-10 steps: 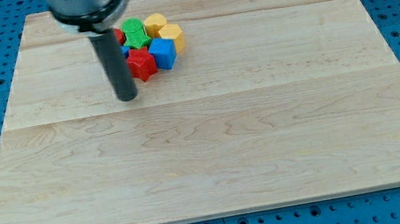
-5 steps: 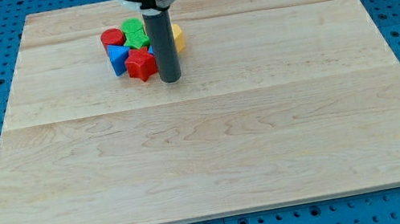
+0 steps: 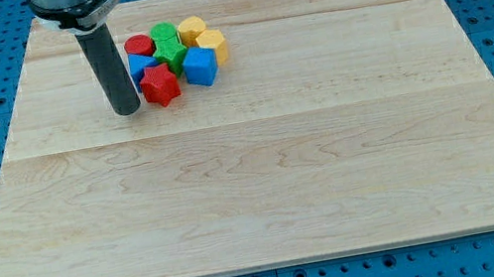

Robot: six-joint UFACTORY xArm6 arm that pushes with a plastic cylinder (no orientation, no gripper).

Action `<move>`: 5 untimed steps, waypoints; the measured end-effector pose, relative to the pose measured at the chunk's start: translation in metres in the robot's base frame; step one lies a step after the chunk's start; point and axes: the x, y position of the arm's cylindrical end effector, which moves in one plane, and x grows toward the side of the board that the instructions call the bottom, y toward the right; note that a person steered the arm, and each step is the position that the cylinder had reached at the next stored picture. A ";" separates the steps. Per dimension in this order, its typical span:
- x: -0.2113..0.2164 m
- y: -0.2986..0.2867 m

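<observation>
Red star block (image 3: 159, 86) | my tip (image 3: 127, 110) just left | no claw on rod

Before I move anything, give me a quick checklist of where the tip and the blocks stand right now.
1. My tip in view: ok, on the wooden board, at the view's left of the cluster.
2. Nearest block: red star block, just to the tip's right; contact cannot tell.
3. Cluster tight: ok; red cylinder, blue block, green block, blue cube and two yellow blocks sit bunched.
4. All blocks on the board: ok.
5. Blocks hidden behind the rod: cannot tell.
</observation>
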 end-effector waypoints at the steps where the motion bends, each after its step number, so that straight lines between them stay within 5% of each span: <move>1: -0.025 -0.010; 3: -0.069 -0.004; 5: -0.048 0.050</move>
